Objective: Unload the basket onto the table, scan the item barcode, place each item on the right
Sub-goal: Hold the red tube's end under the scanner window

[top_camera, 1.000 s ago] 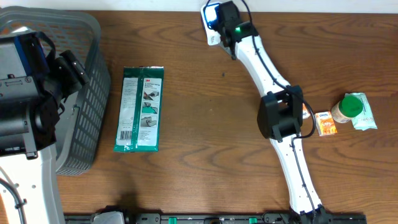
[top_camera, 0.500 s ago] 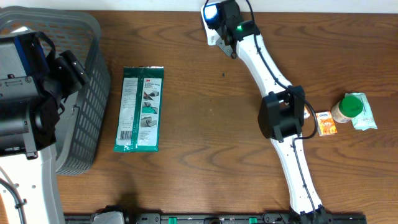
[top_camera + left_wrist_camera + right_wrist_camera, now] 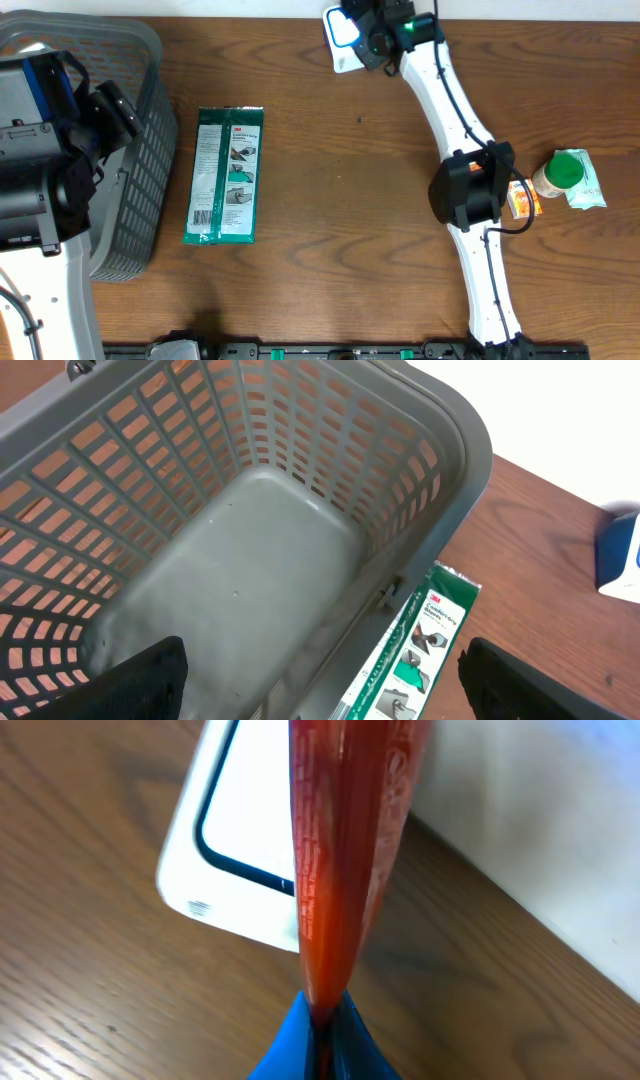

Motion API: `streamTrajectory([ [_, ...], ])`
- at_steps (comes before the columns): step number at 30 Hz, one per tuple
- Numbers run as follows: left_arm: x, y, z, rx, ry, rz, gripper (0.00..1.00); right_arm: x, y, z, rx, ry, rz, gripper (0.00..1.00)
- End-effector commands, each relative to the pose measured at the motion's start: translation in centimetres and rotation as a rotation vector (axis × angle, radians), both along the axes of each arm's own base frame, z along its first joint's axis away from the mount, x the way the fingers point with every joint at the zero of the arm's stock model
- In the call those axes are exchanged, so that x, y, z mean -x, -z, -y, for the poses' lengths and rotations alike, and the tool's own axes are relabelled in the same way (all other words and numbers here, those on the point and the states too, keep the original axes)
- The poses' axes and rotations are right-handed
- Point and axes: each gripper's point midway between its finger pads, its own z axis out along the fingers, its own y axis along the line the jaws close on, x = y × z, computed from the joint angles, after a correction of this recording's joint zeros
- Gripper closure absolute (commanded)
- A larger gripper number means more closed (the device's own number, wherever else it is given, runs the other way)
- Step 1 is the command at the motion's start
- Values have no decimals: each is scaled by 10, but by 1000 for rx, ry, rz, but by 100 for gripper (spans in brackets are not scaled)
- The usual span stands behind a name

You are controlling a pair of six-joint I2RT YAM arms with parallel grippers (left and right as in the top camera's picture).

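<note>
Right wrist: thin glossy red-orange packet (image 3: 345, 850), edge-on, fine print.

The pouch (image 3: 340, 860) in the right pincer (image 3: 320, 1032) is a glossy red-orange, and the pads (image 3: 290, 1058) are blue. Just behind that pincer, the scanner (image 3: 235, 840) is white with a thin black outline. Under the left pincer (image 3: 320, 690), whose fingers (image 3: 140, 680) are black, you see a grey basket (image 3: 260, 580) with slotted lattice walls. Beside it is a green packet (image 3: 415, 650) with white print. The table (image 3: 340, 230) is brown wood grain.
</note>
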Motion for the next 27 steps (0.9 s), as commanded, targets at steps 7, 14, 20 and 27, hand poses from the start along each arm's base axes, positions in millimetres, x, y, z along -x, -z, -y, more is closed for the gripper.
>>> streamTrajectory([
  [7, 1, -3, -3, -6, -12, 7, 12, 4, 20, 28, 113, 86, -25, 99],
  [14, 1, -3, -3, -6, -12, 7, 12, 7, 50, 32, 180, 107, -36, 99],
  [20, 1, -3, -3, -6, -12, 7, 12, 4, 45, 34, 353, 68, 24, 99],
  [27, 1, -3, -3, -6, -12, 7, 12, -8, -15, 47, 918, 35, 203, 99],
])
